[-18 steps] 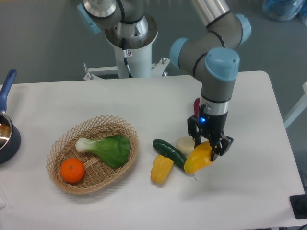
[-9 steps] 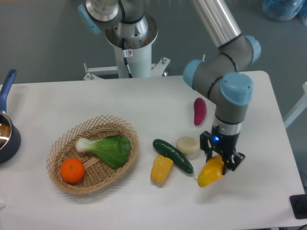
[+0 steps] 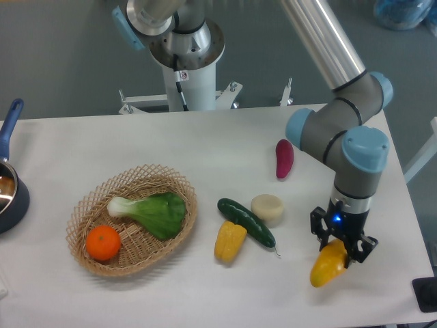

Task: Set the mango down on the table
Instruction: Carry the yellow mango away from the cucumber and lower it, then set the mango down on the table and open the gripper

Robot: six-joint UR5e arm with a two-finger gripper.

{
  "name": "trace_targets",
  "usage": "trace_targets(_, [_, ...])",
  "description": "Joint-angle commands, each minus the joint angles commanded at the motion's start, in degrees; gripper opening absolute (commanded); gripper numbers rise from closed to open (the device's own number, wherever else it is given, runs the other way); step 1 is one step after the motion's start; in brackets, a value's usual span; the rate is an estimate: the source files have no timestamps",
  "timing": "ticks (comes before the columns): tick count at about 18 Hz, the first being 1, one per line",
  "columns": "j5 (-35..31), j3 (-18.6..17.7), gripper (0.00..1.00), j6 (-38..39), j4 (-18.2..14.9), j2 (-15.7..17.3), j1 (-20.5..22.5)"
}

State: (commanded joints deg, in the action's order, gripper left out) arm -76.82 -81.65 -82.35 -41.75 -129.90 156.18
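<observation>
Pincer clamps mango; basket holds orange, bok choy.

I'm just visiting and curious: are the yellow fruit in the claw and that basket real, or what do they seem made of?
The mango, held in the gripper, looks like smooth, glossy plastic or rubber: its even yellow-orange skin has no blemishes, so it is probably a toy. The basket looks like woven wicker, tan and matte, with open strands along its rim.
</observation>
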Motion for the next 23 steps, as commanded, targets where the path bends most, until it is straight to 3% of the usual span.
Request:
trace_targets(6, [0.0, -0.7, 0.51, -0.1, 0.1, 0.0, -0.1])
trace_targets(9, [0.0, -0.7, 0.57, -0.1, 0.1, 0.0, -0.1])
trace_targets(23, [-4.1, -0.7, 0.57, -3.7, 0.1, 0.0, -0.3])
